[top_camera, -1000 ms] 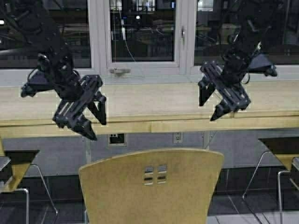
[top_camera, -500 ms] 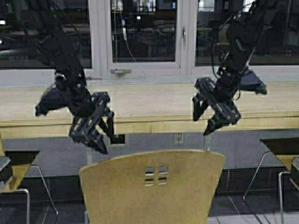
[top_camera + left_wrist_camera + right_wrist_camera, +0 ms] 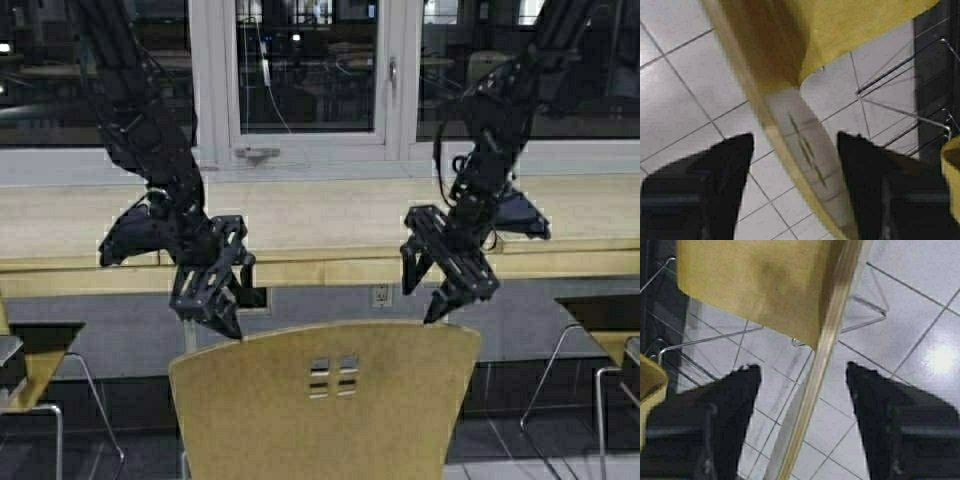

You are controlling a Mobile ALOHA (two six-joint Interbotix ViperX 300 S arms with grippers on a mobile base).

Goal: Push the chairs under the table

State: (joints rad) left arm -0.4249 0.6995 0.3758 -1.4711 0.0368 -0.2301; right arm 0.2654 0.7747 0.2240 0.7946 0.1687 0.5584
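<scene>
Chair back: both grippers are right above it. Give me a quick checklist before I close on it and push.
1. Left gripper open: ok, the left wrist view shows its fingers spread either side of the chair back's top edge.
2. Right gripper open: ok, the edge runs between its fingers in the right wrist view.
3. Grippers on opposite ends of the back: ok.
4. Fingers low enough to grip: cannot tell; tips look level with the top edge.
5. Chair facing the table: ok, roughly square.
6. Space under the table for the seat: cannot tell, the back hides it.
</scene>
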